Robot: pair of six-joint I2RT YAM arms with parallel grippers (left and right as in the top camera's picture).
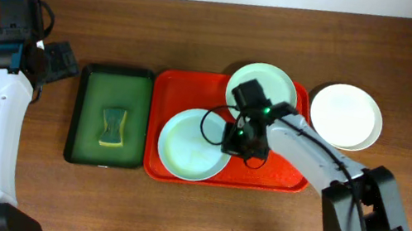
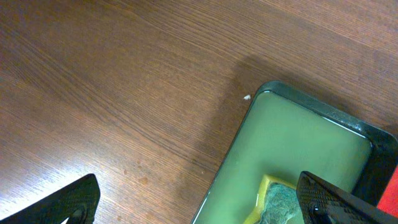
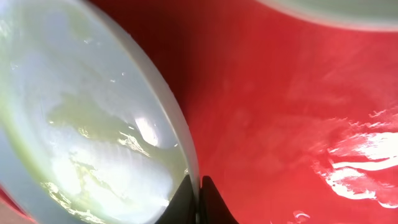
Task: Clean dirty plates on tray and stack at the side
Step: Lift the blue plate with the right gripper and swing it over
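While the left end effector (image 2: 198, 180) gapes over brown wood (image 2: 124, 74), the right end effector (image 3: 199, 191) pinches a plate (image 3: 81, 112).

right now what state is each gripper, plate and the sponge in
left gripper: open, empty, over table by green tray
right gripper: shut on front plate rim
front plate: on red tray, yellow smears
back plate: on red tray, ungripped
white plate: on table beside red tray
sponge: lying in green tray
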